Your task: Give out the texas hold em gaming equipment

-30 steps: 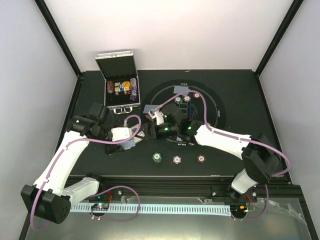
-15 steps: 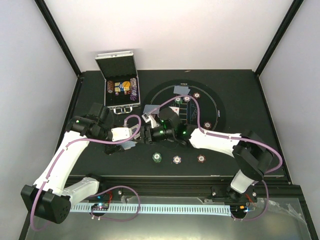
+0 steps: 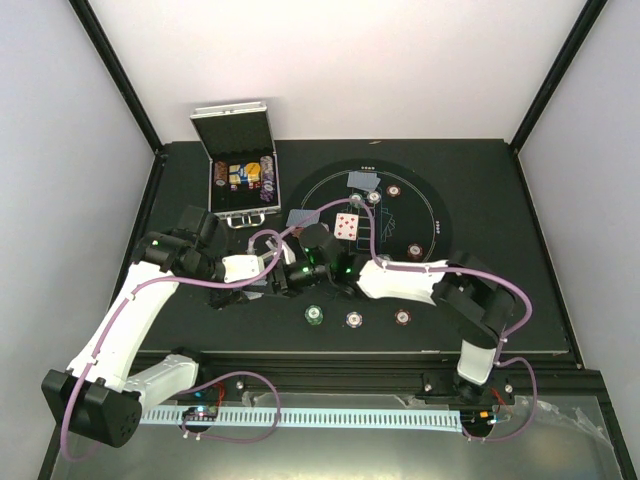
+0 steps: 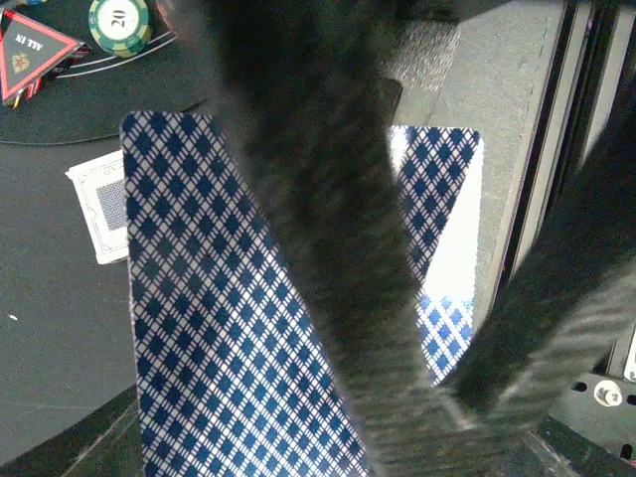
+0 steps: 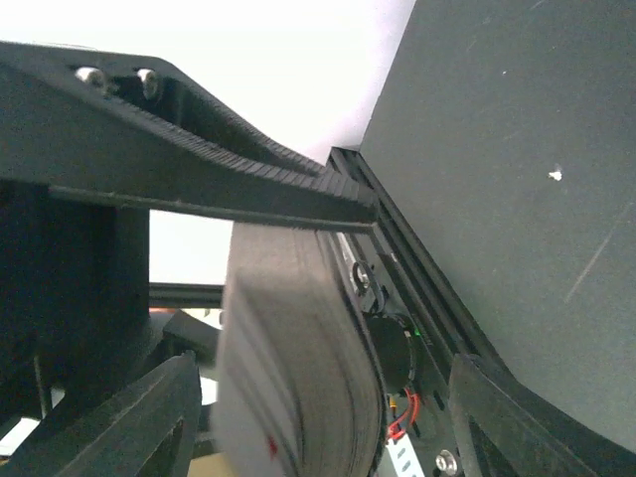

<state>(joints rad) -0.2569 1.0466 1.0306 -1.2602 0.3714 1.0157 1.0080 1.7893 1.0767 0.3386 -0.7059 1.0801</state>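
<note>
Blue-backed deck (image 4: 229, 328), light, slick and bendy, sits clamped in the left tool (image 3: 262, 283) over the table (image 3: 500, 190), best taken by an edge; whether the right tool (image 3: 288, 277) beside it is wide or closed I cannot tell.

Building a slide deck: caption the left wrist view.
Blue cards held up close; green chip and red triangle lie beyond.

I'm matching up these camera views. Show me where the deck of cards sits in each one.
Top external: deck of cards, left of centre, mostly hidden.
Left wrist: fills the middle, backs showing.
Right wrist: edge-on, bottom centre.
Shared landmark: the black rail along the near edge.
</note>
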